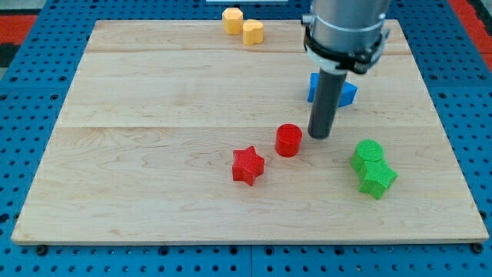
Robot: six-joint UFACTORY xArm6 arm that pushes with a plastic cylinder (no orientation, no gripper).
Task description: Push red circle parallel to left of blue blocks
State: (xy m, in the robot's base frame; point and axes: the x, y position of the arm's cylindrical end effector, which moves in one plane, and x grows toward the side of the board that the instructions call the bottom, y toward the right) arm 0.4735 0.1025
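The red circle (pixel 288 140) sits on the wooden board (pixel 154 115) a little right of centre. My tip (pixel 320 136) rests on the board just to the right of the red circle, very close to it. The blue blocks (pixel 346 91) lie above and to the right of the red circle, largely hidden behind my rod, so their shapes cannot be made out. A red star (pixel 247 165) lies below and to the left of the red circle.
Two green blocks, a round one (pixel 367 153) and a star (pixel 377 178), lie touching at the lower right. Two yellow blocks (pixel 232 19) (pixel 252 32) sit at the board's top edge. A blue pegboard (pixel 31 115) surrounds the board.
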